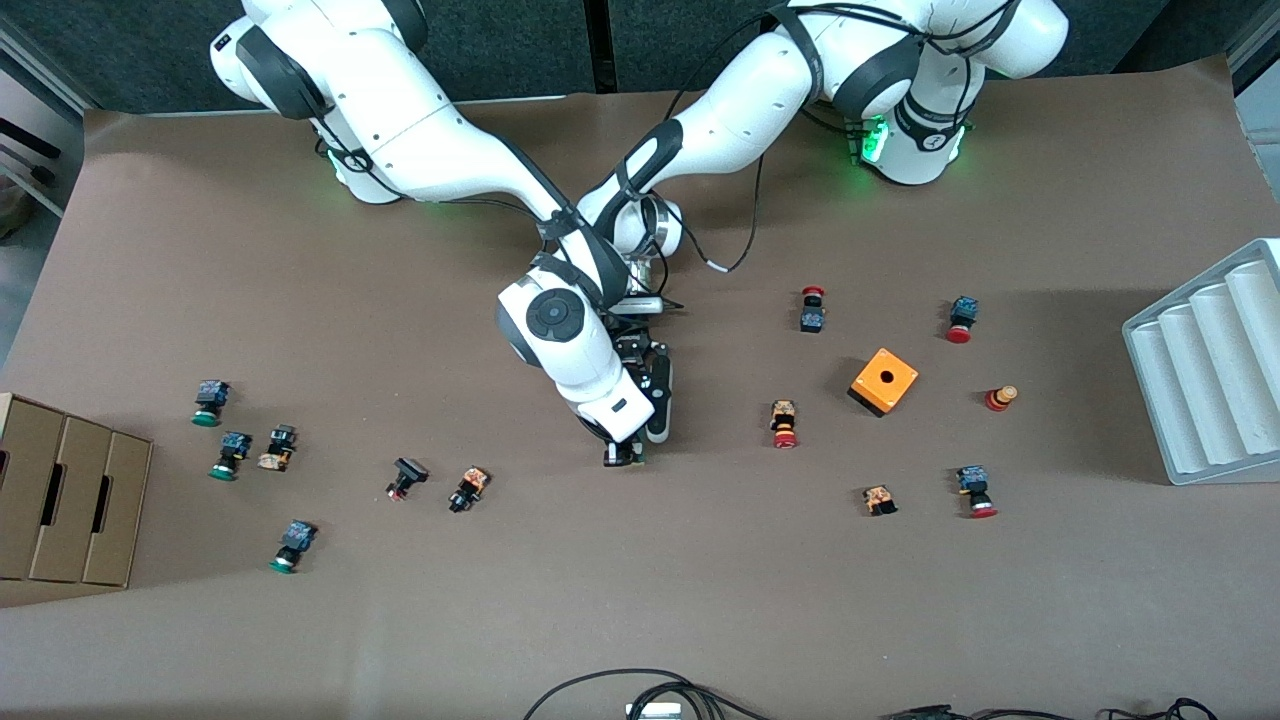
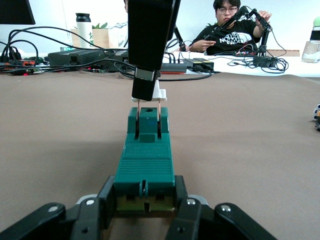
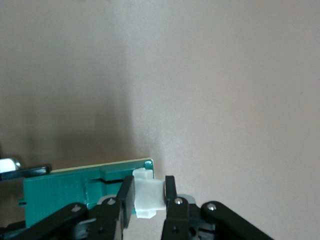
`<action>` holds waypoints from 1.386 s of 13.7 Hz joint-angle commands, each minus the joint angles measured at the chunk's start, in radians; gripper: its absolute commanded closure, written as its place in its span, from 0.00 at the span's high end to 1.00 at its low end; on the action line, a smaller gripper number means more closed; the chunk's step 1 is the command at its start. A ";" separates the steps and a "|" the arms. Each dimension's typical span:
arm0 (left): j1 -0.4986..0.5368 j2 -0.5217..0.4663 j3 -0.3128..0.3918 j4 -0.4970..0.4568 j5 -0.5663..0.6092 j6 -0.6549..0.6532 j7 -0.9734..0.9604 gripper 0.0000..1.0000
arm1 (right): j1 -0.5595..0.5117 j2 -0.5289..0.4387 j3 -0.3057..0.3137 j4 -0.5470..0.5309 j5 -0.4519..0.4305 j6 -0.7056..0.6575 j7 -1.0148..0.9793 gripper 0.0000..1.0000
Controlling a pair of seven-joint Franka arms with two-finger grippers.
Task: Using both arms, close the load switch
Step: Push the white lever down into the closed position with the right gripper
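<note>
You have both white jointed arms meeting at the middle of the brown paper-covered table [image 1: 300, 620], on the narrow dark-green rectangular load switch [image 2: 145, 162]. The switch is held between the two grippers, mostly hidden under the two wrists in the front view.

Your left gripper [image 2: 144, 207] is clenched on one end of the green block, a black finger pressed against each side of it. Your right gripper [image 3: 150, 197] comes down from above at the other end, and its black fingers [image 3: 126, 200] grasp the small white end piece [image 3: 149, 198] that stands at that end of the switch; in the left wrist view the same white piece [image 2: 159, 93] shows at the tip of the right gripper's dark finger, over two thin copper-coloured blades.

Toward the left arm's end of the table sits the orange box with a round hole [image 1: 883, 381], well apart from the switch. Small red-capped and green-capped push buttons lie scattered toward both ends, none touching the switch.
</note>
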 commanded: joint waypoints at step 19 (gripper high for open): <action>0.000 0.042 0.006 0.028 0.011 0.017 -0.008 0.43 | -0.030 0.096 0.004 0.100 -0.018 0.030 -0.015 0.30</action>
